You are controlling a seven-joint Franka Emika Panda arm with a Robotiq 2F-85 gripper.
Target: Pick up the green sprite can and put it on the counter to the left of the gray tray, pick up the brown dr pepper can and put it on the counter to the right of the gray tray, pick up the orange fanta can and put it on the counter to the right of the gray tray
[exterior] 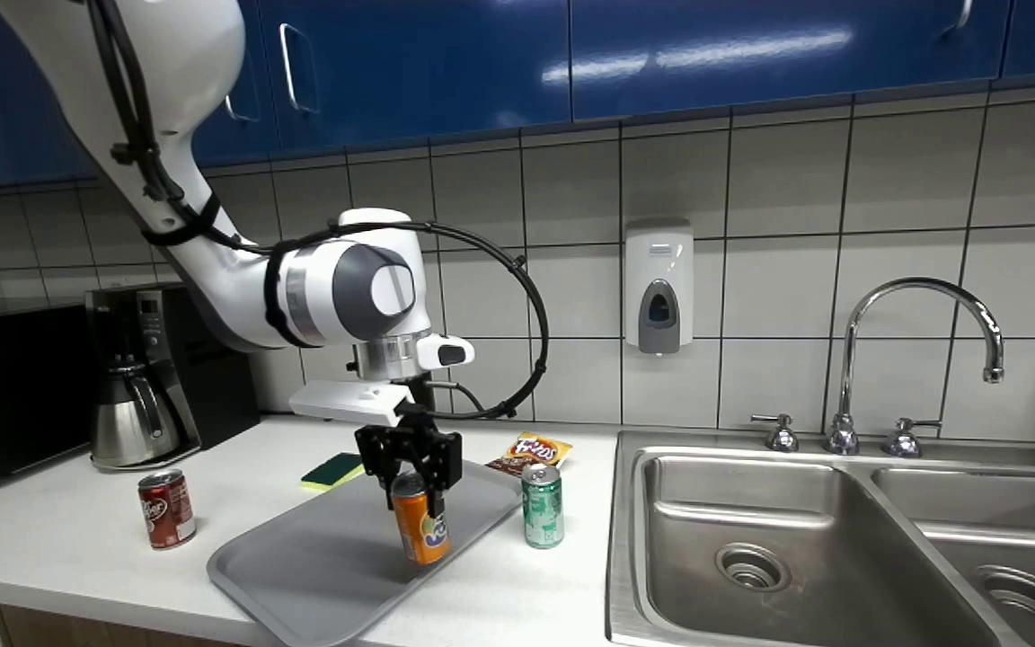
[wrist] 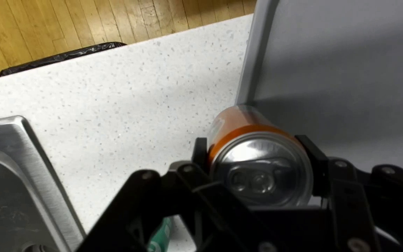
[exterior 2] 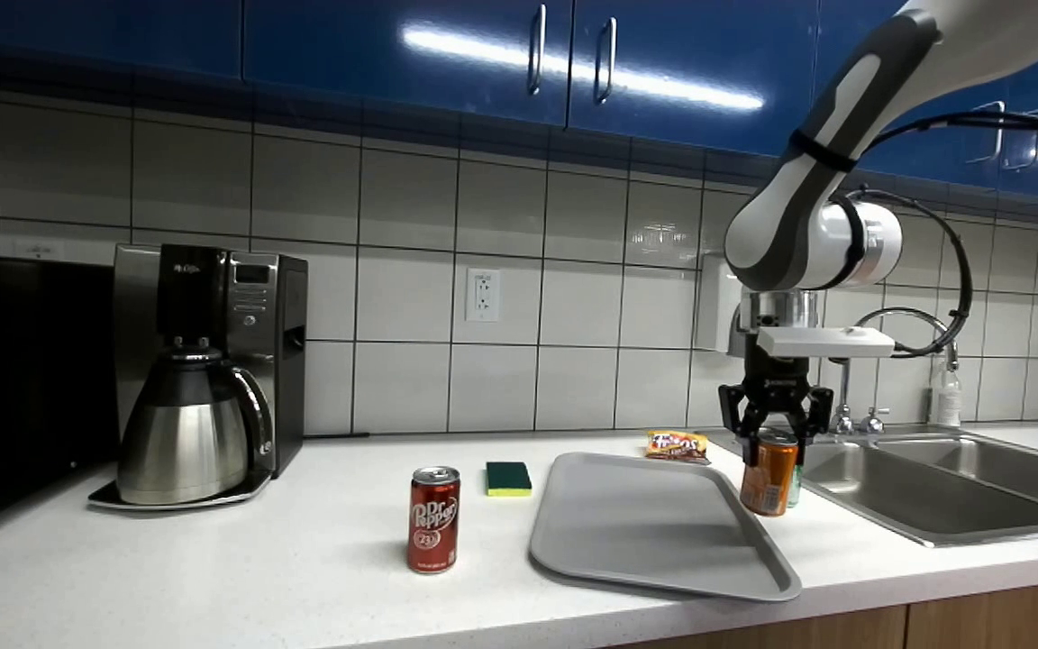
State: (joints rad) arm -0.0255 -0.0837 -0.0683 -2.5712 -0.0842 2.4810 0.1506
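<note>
My gripper (exterior: 414, 499) is shut on the orange fanta can (exterior: 421, 530), which tilts slightly over the gray tray's sink-side edge. In the wrist view, the fingers (wrist: 254, 154) flank the orange can's silver top (wrist: 261, 175). The gray tray (exterior: 320, 562) lies on the white counter (exterior 2: 285, 577). The green sprite can (exterior: 543, 506) stands upright between tray and sink; in an exterior view it is mostly hidden behind the orange can (exterior 2: 767, 478). The brown dr pepper can (exterior 2: 434, 520) stands upright on the tray's coffee-maker side, and is out of the wrist view.
The steel sink (exterior: 625, 539) with its faucet (exterior: 850, 359) lies beyond the green can. A snack bag (exterior 2: 677, 445) and a sponge (exterior 2: 508, 479) lie near the tray's back. A coffee maker (exterior 2: 204, 388) stands by the wall. Blue cabinets (exterior: 428, 63) hang above.
</note>
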